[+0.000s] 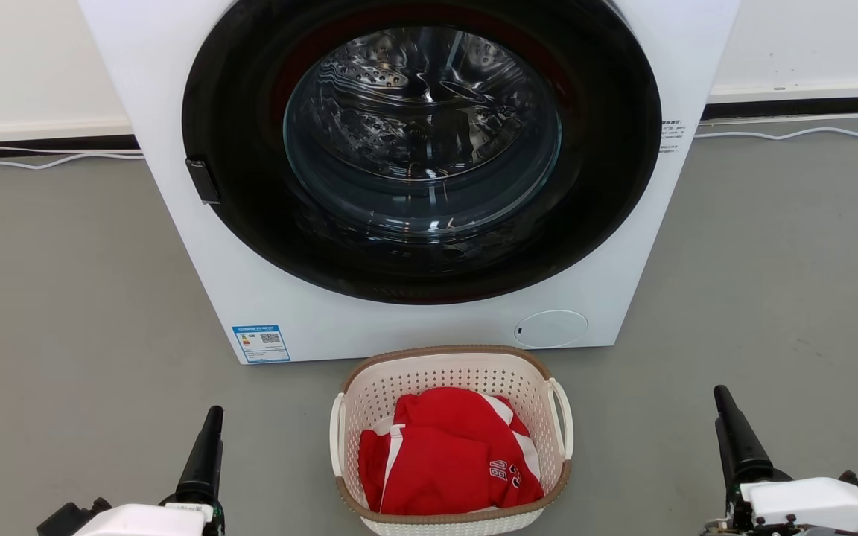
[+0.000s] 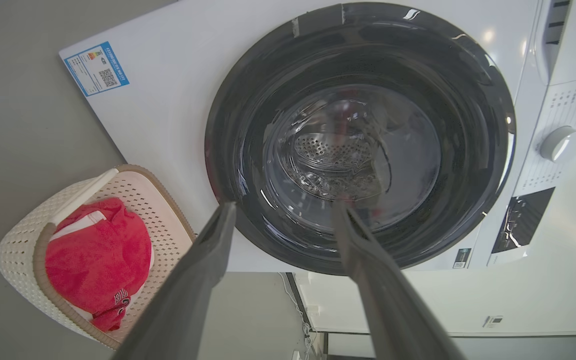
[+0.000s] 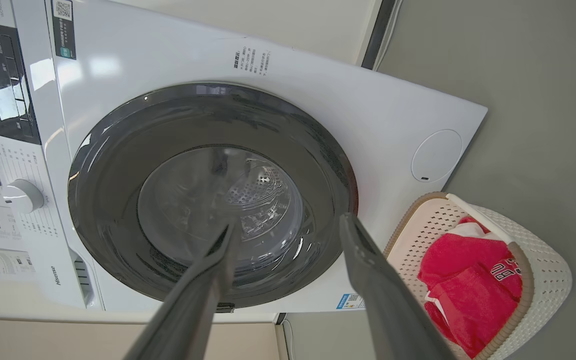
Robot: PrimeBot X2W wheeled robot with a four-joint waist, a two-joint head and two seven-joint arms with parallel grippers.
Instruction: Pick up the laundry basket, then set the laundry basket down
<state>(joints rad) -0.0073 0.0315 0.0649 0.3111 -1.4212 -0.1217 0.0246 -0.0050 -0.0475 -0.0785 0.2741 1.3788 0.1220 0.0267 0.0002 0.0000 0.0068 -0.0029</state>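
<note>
1. Your small cream-white perforated plastic laundry basket (image 1: 436, 372), with its brown woven-look rim, sits upright on the grey floor (image 1: 64, 335). It's at 6 o'clock from the round dark door of the white front-loading washer (image 1: 414, 327), just in front of it
2. Inside it there's a crumpled red-and-white jersey (image 1: 444, 454), heaped toward the near side
3. In the left wrist view your left gripper (image 2: 284, 206) has its two long dark fingers spread wide with nothing between them. In the head view it's at 9 o'clock from the basket, well apart from the white loop handle (image 1: 336, 435) on that side
4. Your right gripper (image 3: 289, 224) is the same: fingers spread wide, holding nothing, at 3 o'clock from the basket and well clear of the other white loop handle (image 1: 564, 420)
5. My read on progress: nothing is lifted, and neither hand touches the basket
6. These views can't tell you whether the pick-up is yet to begin or the set-down is already finished
7. If it's yet to begin, everything is left: close in on both handles, grip, raise, lower
</note>
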